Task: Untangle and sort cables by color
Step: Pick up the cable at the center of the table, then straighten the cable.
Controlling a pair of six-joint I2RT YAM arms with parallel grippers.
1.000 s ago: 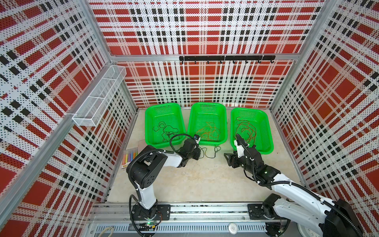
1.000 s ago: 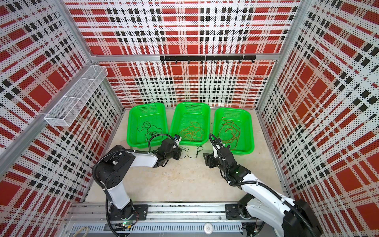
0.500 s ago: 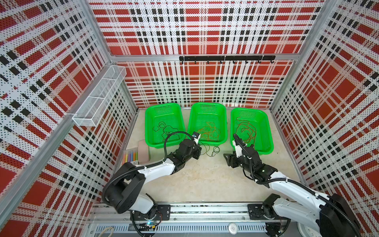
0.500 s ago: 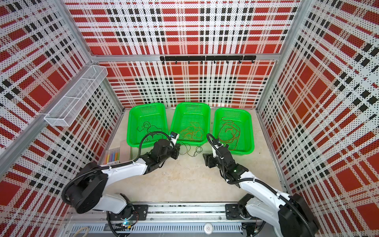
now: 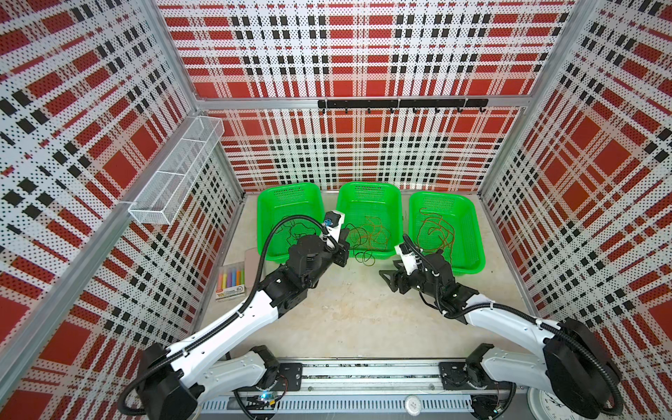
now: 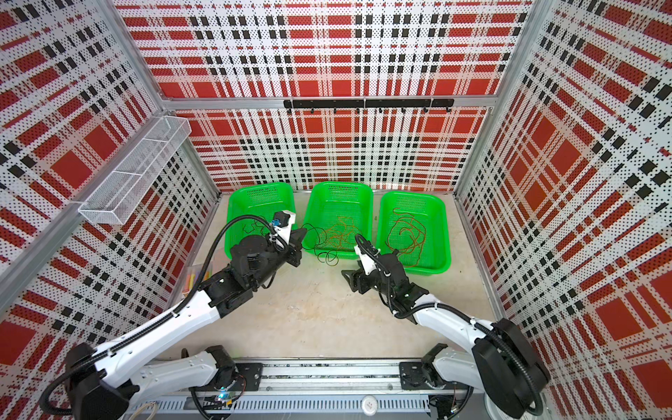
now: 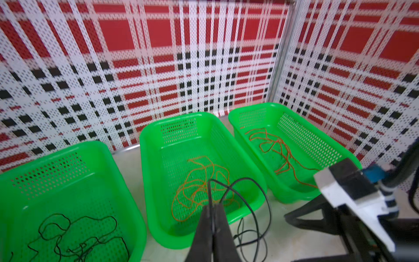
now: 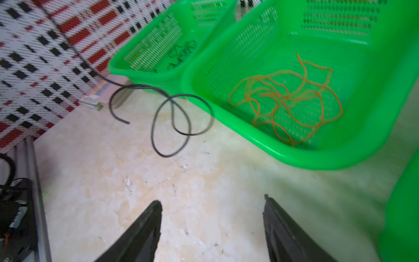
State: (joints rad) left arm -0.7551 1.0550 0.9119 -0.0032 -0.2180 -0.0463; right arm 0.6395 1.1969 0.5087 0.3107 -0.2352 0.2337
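My left gripper (image 7: 213, 207) is shut on a thin black cable (image 7: 251, 181). This cable rises from the jaws, loops over the front rim of the middle green basket (image 7: 149, 158) and hangs in coils above the table (image 5: 365, 258). In both top views the left gripper (image 5: 344, 244) sits at the gap between the left and middle baskets. More black cables (image 7: 74, 236) lie in the left basket (image 5: 287, 196). Orange cables (image 5: 371, 236) fill the middle basket, and reddish-brown cables (image 5: 436, 232) the right basket (image 5: 469, 225). My right gripper (image 8: 212, 199) is open over bare table, near the black loop (image 8: 172, 127).
A box of coloured chalks (image 5: 231, 282) and a pinkish pad (image 5: 251, 262) lie by the left wall. A white mesh shelf (image 5: 178, 174) hangs on that wall and a black hook rail (image 5: 400, 103) on the back wall. Both arm bases ride a front rail (image 5: 363, 374).
The left gripper has closed on the black cable, and its arm has dropped its elbow and stretched forward, raising the gripper. The right gripper has opened slightly wider and shifted a little left.
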